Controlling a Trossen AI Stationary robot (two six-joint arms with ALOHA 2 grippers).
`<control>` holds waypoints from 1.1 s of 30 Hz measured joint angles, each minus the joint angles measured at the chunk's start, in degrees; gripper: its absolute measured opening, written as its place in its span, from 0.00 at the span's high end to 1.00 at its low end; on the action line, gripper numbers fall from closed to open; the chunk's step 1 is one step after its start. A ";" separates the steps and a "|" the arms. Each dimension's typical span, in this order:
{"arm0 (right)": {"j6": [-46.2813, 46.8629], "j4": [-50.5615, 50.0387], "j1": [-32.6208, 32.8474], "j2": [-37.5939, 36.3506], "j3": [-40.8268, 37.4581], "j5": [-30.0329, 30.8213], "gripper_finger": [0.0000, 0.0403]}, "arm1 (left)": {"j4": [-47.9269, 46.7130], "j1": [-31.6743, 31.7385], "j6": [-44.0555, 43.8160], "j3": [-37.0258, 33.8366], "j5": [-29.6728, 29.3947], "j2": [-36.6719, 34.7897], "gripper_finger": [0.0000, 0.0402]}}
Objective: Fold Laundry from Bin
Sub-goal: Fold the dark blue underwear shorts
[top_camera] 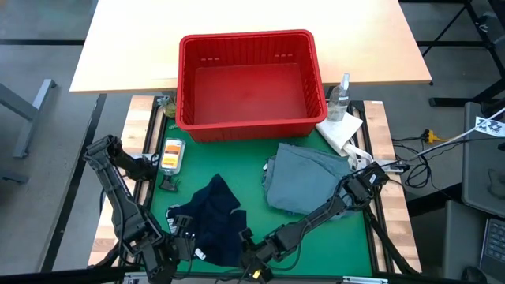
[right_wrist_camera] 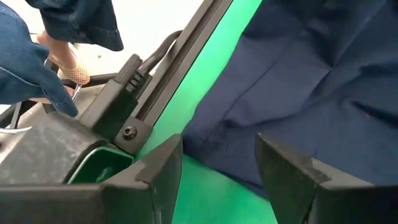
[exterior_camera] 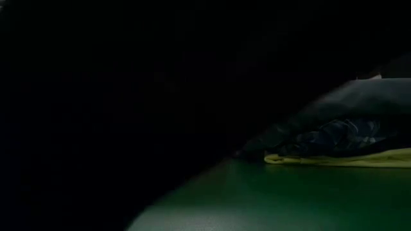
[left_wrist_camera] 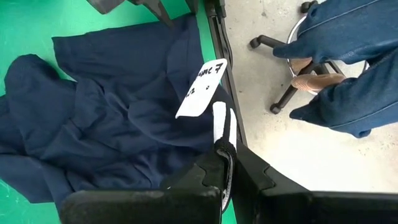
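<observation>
The dark navy garment lies crumpled on the green mat near the table's front edge. My left gripper is at its near left corner, shut on a white strip beside its white label. My right gripper hangs open just over the garment's near edge, one finger on each side of that edge. The grey-blue garment lies folded at the right. In the low view it tops a plaid one and a yellow one. The red bin stands at the back. My left gripper pinches a narrow white strip at the navy garment's near edge between its two shut fingers, slanting down from the near left. The strip runs up out of the fingers toward the label. The rest of the garment lies slack on the mat.
A spray bottle and a white paper towel stand right of the bin. A small orange-and-white object lies at the left. The table's dark frame rail runs along the near edge. A person in jeans sits beyond it.
</observation>
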 joint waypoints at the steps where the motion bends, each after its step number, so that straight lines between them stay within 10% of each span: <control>1: 0.00 0.57 0.00 0.00 -0.31 0.00 0.50 | 0.00 0.00 0.00 0.00 -0.25 0.00 0.98; 15: 3.45 5.77 -0.26 1.25 -3.43 2.58 0.51 | 0.00 0.00 0.00 0.02 -1.07 0.00 0.98; 28: 2.67 4.12 -1.18 0.84 -3.46 3.69 0.97 | 0.22 0.00 -1.67 0.02 -2.02 0.00 0.98; 33: 0.44 -1.00 -1.18 -2.91 -3.83 3.66 0.93 | 0.43 -0.03 -4.46 0.02 -2.16 -0.01 0.98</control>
